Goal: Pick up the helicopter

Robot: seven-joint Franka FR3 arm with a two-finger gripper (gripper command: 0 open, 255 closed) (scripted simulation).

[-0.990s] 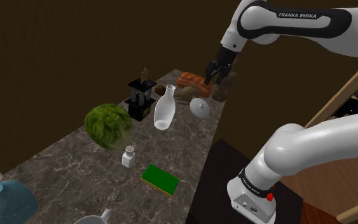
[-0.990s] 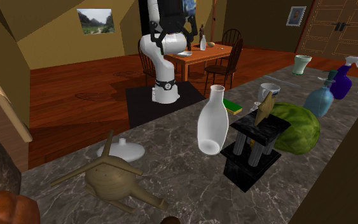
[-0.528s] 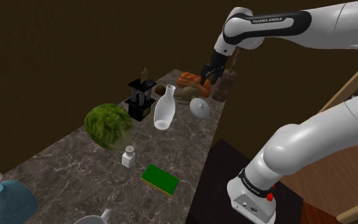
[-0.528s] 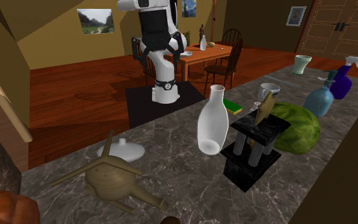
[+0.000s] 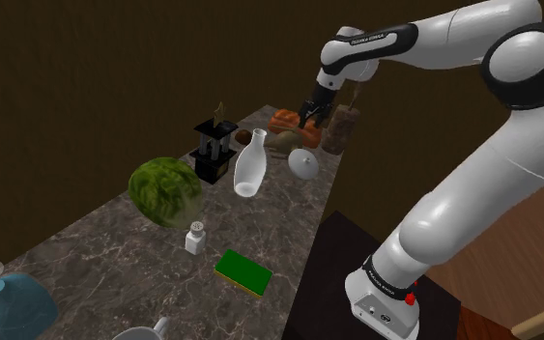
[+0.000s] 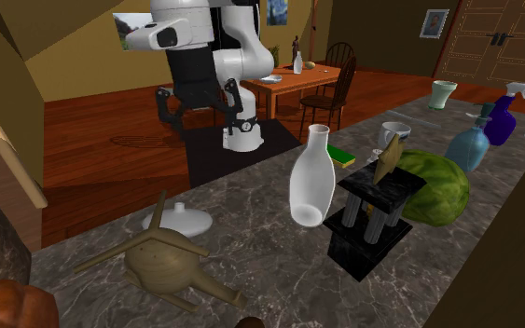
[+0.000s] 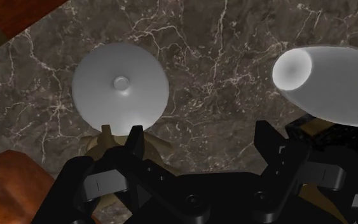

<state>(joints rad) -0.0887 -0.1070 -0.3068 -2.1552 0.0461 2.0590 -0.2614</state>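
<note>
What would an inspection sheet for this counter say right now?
Surface: dark marble counter, crowded.
Job's things: tan helicopter resting on the counter beside the lid, untouched.
Clutter: white vase, white domed lid, black stand, green cabbage, green sponge, shaker.
Grippers: black gripper open above lid and helicopter, holding nothing.
Cables: nothing seen.
Surroundings: wooden floor, dining table with chairs.

The shoulder view looks down along the counter (image 5: 96,241) from beside the robot's base, towards its far end. The second exterior view sits low and near at that far end, facing back to the stand. The wrist view looks down past the end effector (image 7: 198,130), close to the counter. All three views share the white vase (image 5: 249,164).
</note>
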